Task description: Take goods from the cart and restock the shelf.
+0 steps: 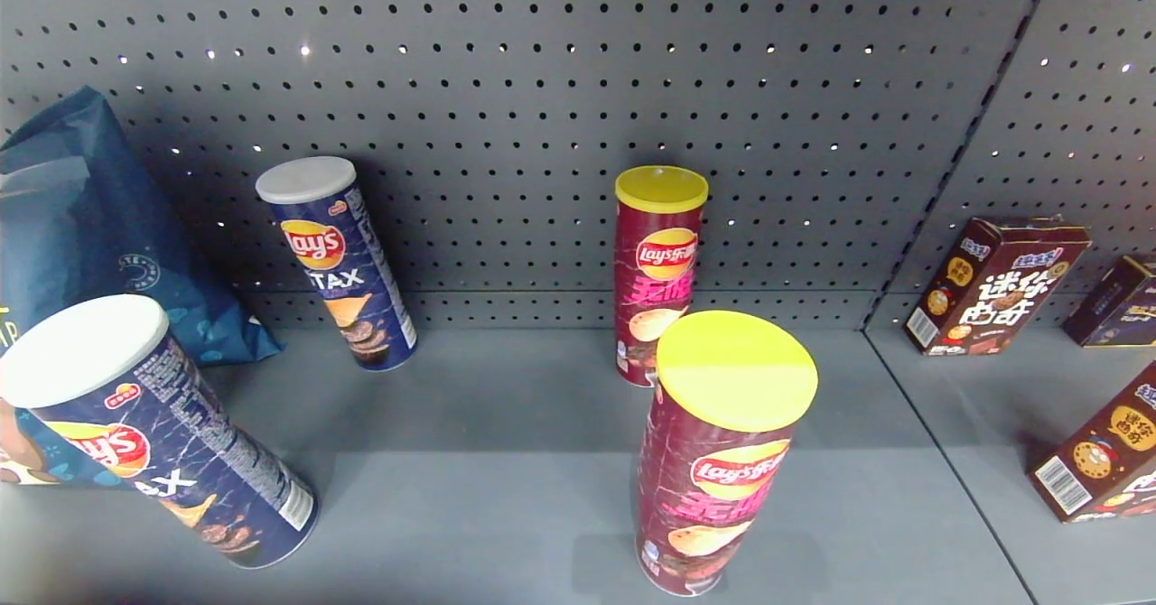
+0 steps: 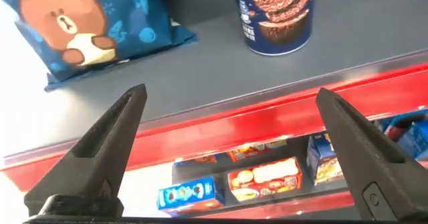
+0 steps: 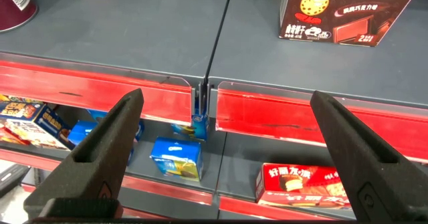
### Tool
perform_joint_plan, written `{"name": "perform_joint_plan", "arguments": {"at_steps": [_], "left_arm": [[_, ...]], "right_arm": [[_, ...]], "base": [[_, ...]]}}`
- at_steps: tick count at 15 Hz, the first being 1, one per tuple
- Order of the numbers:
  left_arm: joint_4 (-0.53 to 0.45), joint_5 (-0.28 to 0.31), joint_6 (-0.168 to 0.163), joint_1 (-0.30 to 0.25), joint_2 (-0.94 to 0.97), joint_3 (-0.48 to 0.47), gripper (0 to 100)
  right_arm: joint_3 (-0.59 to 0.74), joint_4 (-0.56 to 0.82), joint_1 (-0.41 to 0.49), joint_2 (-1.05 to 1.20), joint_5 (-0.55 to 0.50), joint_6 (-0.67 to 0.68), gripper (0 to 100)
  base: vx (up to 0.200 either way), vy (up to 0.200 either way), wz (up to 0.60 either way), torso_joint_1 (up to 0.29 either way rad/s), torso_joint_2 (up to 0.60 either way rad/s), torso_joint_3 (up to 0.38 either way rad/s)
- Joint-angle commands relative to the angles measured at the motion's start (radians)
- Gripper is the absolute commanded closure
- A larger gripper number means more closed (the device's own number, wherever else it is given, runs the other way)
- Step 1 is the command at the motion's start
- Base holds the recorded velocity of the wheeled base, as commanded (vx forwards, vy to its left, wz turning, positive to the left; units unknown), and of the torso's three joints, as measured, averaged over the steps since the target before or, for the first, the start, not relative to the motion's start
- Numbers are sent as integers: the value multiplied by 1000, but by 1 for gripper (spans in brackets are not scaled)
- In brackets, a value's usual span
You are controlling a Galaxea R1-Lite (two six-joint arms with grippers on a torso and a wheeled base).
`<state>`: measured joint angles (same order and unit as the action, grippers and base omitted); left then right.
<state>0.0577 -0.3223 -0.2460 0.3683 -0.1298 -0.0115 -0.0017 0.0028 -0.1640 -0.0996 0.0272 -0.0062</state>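
**Two open, empty grippers before a snack shelf**

The left gripper [image 2: 231, 92] has its fingers spread wide and holds nothing. It sits just outside the red front rail [image 2: 267, 117] of the shelf [image 1: 506, 460], facing a blue bag [image 2: 87, 30] and the front blue can [image 2: 277, 17]. The right gripper [image 3: 226, 95] is equally wide and empty off the rail, near a brown cookie box [image 3: 334, 13]. On the shelf, a second blue can [image 1: 343, 266] stands at the back left. Two maroon cans [image 1: 713, 460] with yellow lids stand mid-shelf, one behind the other. Bare floor lies between the pairs.

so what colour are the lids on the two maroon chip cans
Yellow, on both the near can's lid and the far can's lid; the head view shows them best.
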Motion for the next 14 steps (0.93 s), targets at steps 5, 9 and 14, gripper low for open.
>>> {"name": "perform_joint_plan", "arguments": {"at_steps": [5, 9, 14], "left_arm": [[-19, 12, 37, 70, 33, 5, 0], [-114, 221, 116, 322, 44, -30, 0], [-117, 368, 149, 391, 36, -33, 0]], "right_arm": [[0, 0, 0, -2, 0, 0, 0], [0, 0, 0, -2, 0, 0, 0], [0, 0, 0, -2, 0, 0, 0]], "base": [[0, 0, 0, 0, 0, 0], [0, 0, 0, 0, 0, 0], [0, 0, 0, 0, 0, 0]]}}
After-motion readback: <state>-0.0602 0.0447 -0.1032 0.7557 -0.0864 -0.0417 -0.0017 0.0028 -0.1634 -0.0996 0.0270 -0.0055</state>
